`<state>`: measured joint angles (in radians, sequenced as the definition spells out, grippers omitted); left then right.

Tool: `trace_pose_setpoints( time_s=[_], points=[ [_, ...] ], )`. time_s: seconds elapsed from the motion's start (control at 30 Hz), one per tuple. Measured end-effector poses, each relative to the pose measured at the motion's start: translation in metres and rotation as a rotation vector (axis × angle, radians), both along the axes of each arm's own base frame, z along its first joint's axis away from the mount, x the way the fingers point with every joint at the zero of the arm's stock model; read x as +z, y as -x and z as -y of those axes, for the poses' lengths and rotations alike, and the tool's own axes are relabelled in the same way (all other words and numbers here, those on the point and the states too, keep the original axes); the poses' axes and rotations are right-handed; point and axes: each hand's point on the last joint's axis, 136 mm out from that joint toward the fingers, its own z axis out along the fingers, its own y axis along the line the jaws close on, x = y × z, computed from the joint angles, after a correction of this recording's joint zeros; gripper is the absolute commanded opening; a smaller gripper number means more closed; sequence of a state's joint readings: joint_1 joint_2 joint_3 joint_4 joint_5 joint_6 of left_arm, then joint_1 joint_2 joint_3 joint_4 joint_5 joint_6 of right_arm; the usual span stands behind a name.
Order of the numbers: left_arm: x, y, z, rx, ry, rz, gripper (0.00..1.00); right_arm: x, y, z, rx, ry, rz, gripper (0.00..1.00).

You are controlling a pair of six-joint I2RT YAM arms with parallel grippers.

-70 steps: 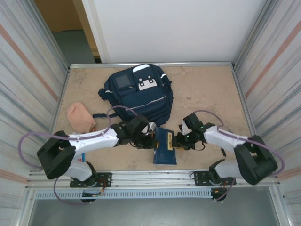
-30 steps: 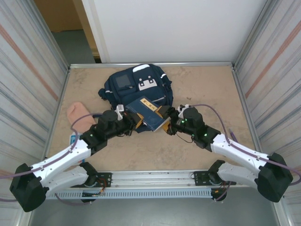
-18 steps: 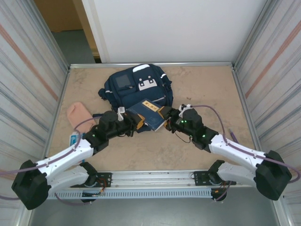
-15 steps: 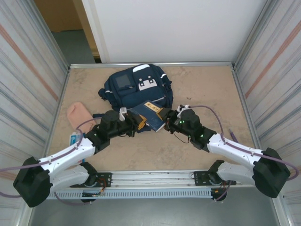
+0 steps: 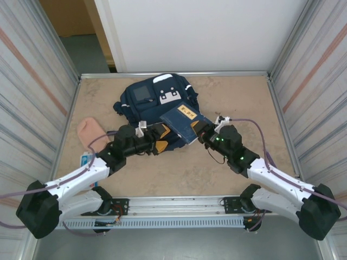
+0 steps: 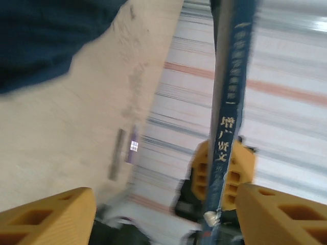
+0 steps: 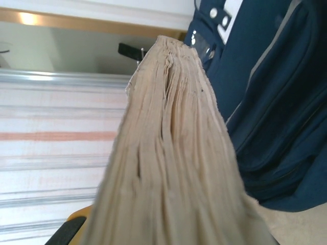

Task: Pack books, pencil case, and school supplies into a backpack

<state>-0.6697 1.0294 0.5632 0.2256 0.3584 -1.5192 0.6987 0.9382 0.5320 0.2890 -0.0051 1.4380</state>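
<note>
Right gripper (image 5: 200, 131) clamps book (image 5: 183, 120), long axis pointing far-left.

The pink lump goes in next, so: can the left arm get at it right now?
Probably yes. The left pincer is open and empty at the backpack's near edge, the right pincer alone holds the book, and the pink lump lies uncovered just left of that arm.

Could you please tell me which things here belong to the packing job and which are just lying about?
Job: large navy fabric backpack; thin navy hardcover book; peach-pink roundish lump; flat light-blue oblong.
Not the job: beige tabletop; aluminium front rail.
</note>
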Motion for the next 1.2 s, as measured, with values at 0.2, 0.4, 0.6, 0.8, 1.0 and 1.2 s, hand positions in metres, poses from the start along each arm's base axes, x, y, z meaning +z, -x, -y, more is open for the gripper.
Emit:
trace_pose_setpoints(
  time_s=[0.2, 0.4, 0.6, 0.8, 1.0, 1.2],
  points=[
    [0.057, -0.019, -0.021, -0.086, -0.431, 0.408, 0.86, 0.020, -0.001, 0.033, -0.027, 0.138, 0.048, 0.00],
    [0.038, -0.053, -0.024, -0.288, -0.903, 0.679, 0.90, 0.067, 0.013, 0.076, -0.089, 0.274, 0.177, 0.00],
    [-0.081, -0.083, -0.020, -0.670, -1.258, 0.665, 0.90, 0.056, 0.023, 0.111, -0.147, 0.390, 0.157, 0.00],
    [-0.118, -0.103, -0.011, -0.821, -1.343, 0.692, 0.89, 0.035, 0.026, 0.127, -0.149, 0.459, 0.084, 0.00],
    [-0.110, -0.142, 0.004, -0.813, -1.425, 0.738, 0.70, 0.030, 0.029, 0.126, -0.121, 0.457, 0.068, 0.00],
    [-0.142, -0.147, 0.003, -0.891, -1.472, 0.698, 0.72, 0.028, 0.029, 0.124, -0.090, 0.447, 0.061, 0.00]
  ],
)
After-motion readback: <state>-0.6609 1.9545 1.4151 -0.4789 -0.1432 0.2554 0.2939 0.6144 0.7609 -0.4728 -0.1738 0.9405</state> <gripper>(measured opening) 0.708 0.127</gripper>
